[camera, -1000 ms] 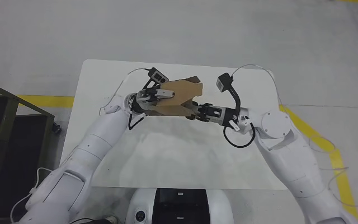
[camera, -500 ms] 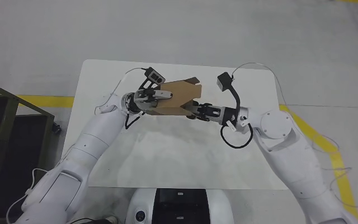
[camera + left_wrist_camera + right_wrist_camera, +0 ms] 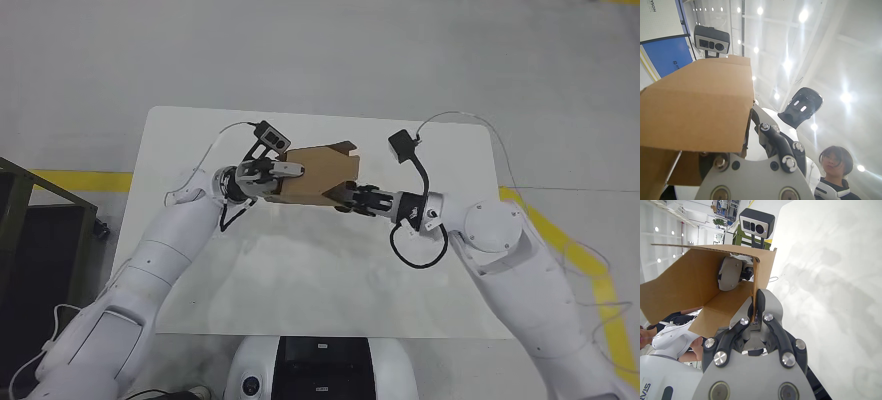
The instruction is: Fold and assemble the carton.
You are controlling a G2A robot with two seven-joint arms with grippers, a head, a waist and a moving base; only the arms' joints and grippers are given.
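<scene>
Above the tabletop (image 3: pixel 300 290), left claw (image 3: pixel 287 170) and right claw (image 3: pixel 347 198) are clamping the carton (image 3: pixel 318 176).
Half-opened; flaps are seemingly awaiting folding.

A white rectangular tabletop (image 3: pixel 300 290) stood on a pale grey floor (image 3: pixel 350 50) crossed by a yellow painted line (image 3: pixel 90 181). A dark green metal rack (image 3: pixel 45 190) sat beside it. Round ceiling lights (image 3: pixel 803 16) glared overhead, and a blue wall panel (image 3: pixel 664 55) hung nearby.

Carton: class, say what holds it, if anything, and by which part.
The carton is held at both ends. The right pincer clamps the edge of one side wall. The left pincer pinches the opposite wall, with one finger inside.
</scene>
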